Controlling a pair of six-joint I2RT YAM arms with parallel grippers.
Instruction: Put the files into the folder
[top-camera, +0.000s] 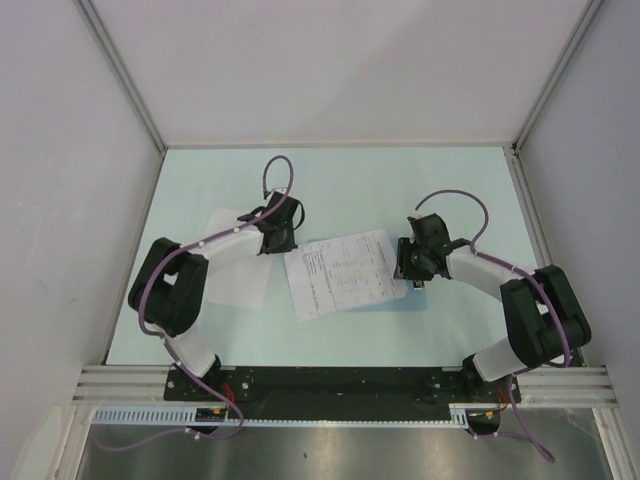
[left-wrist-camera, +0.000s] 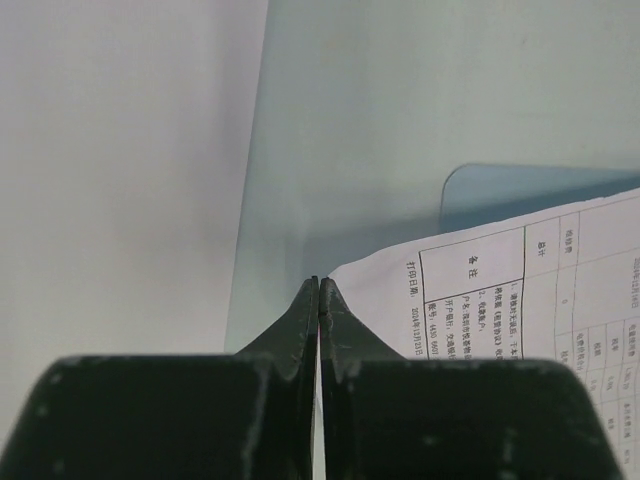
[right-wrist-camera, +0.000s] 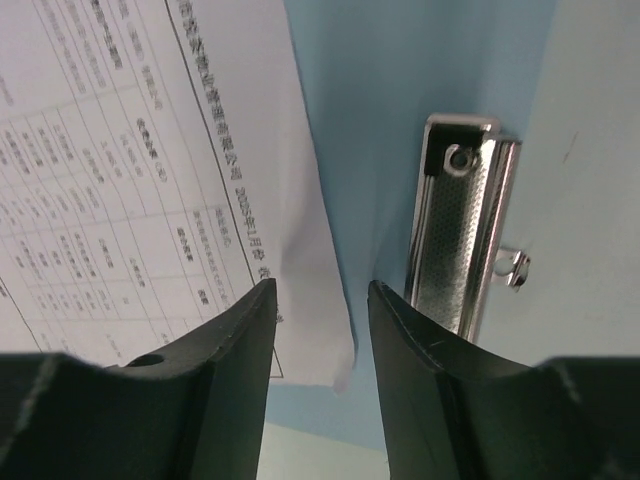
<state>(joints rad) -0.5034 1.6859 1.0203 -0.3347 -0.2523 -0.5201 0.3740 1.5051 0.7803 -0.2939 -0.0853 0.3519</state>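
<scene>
Plain white walls on three sides: back wall (top-camera: 340, 60), left wall (top-camera: 50, 200), right wall (top-camera: 600, 180), all evenly lit in soft, flat light. Silver metal posts (top-camera: 120, 75) climb the two far corners. In the middle sits the bench (top-camera: 400, 170), pale mint, smooth and matte. Along its near edge there's a ribbed aluminium rail (top-camera: 130, 380), then a white slotted strip (top-camera: 140, 413), and below that a brushed steel sheet (top-camera: 350, 455) catching a dull glare.

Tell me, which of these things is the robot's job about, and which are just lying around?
Part of the job: printed sheet, blank white sheet, blue folder, its metal clip, left gripper, right gripper.
Just there: purple cables, grey walls.
</scene>
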